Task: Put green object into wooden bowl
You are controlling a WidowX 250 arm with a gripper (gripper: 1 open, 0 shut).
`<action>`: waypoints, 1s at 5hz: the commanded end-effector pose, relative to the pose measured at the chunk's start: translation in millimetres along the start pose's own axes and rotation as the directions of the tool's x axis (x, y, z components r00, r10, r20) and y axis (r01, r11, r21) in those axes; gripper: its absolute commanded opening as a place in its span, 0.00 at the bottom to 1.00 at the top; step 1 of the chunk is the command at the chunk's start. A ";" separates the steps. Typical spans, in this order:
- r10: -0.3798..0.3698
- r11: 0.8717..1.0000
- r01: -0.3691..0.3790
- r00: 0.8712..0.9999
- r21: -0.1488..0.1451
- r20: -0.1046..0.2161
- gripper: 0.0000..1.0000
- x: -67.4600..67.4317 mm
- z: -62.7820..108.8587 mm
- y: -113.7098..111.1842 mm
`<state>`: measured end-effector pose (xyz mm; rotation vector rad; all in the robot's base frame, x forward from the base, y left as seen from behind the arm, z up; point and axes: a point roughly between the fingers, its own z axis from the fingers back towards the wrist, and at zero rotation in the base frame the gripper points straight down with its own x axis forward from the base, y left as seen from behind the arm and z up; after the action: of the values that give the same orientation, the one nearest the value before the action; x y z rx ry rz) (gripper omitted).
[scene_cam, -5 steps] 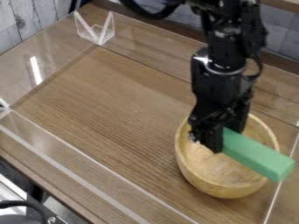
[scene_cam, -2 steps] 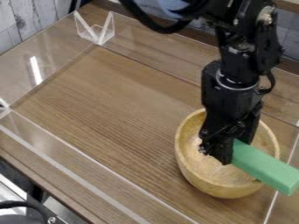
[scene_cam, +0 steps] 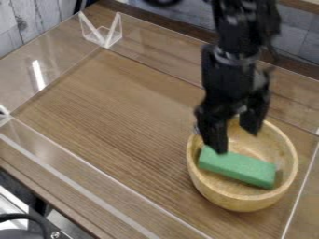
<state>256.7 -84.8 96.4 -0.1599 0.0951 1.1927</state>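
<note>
The mint-green block lies flat inside the light wooden bowl at the lower right of the table. My black gripper hangs just above the bowl, pointing down, its two fingers spread wide apart with nothing between them. One fingertip overlaps the block's left end in this view. The block is free of the fingers.
A clear acrylic wall rings the wooden tabletop. A small clear stand sits at the back left. The bowl is close to the table's front right corner.
The gripper has opened and let go of the green block, which dropped flat into the bowl. The hand has shifted slightly left and up.
</note>
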 end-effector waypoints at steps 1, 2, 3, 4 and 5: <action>-0.078 0.995 0.077 0.997 -0.064 -0.010 1.00 -6.0 29.8 -5.8; -0.081 0.994 0.079 0.997 -0.069 -0.020 1.00 -5.5 33.8 -5.0; -0.052 0.996 0.050 0.998 -0.076 -0.020 1.00 -4.5 34.4 -10.1; -0.023 0.996 0.021 1.000 -0.083 -0.020 1.00 -4.7 34.0 -14.1; -0.044 0.996 0.042 0.999 -0.080 -0.022 1.00 -10.1 38.2 -18.0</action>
<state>262.0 -90.6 124.2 -0.2077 0.1012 1.1645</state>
